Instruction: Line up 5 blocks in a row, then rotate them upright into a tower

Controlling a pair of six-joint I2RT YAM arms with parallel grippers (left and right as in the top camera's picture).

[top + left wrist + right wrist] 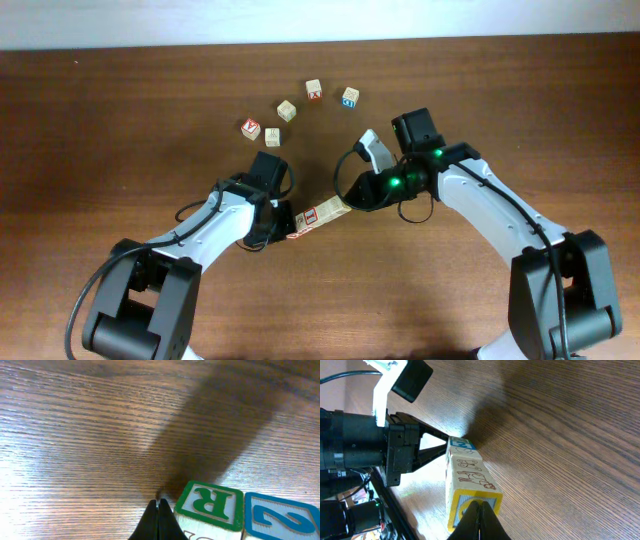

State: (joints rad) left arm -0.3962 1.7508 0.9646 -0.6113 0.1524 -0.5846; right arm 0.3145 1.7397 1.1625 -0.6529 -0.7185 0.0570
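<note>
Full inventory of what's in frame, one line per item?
row of blocks: exact count unclear, pale wood with red, green, blue and yellow frames, table centre between the end effectors
red-framed block: 1, pale, loose, behind the row
pale blocks: 2, faint prints, loose
red X block: 1, farthest back
blue-printed block: 1, beside it
table: 1, brown wood
left end effector: shut, at the row's green R end
right end effector: shut, at the yellow-framed end
</note>
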